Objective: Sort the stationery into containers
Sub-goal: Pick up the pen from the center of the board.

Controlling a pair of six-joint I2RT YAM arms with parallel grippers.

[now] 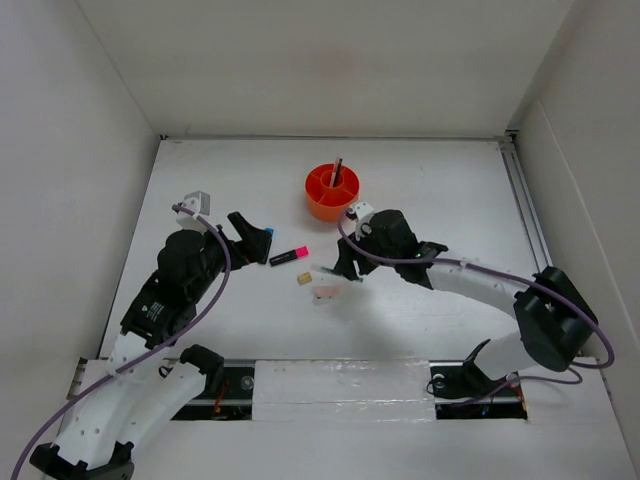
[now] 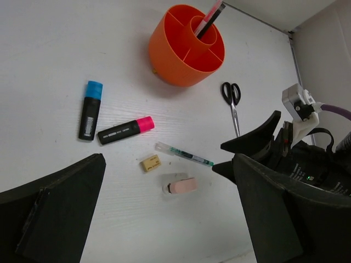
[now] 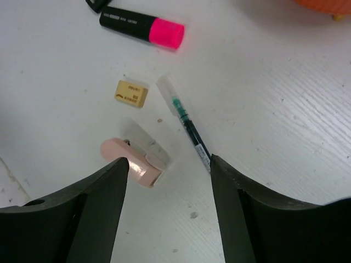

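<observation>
The orange organiser [image 1: 332,190] stands at the back centre with a pink pencil [image 2: 213,11] and a dark pen upright in its middle cup. On the table lie a blue-capped highlighter [image 2: 90,109], a pink-capped highlighter [image 1: 289,256], a tan eraser [image 1: 304,279], a pink eraser [image 1: 326,293], a slim green-tipped pen [image 3: 189,129] and black scissors [image 2: 232,98]. My right gripper [image 3: 169,164] is open and low. Its left finger is over the pink eraser [image 3: 131,161], its right finger at the pen's dark end. My left gripper [image 1: 252,240] is open and empty, above the blue highlighter.
White walls enclose the table on the left, back and right. In the top view the scissors are hidden under my right arm [image 1: 470,280]. The organiser also shows in the left wrist view [image 2: 186,46], beyond the loose items.
</observation>
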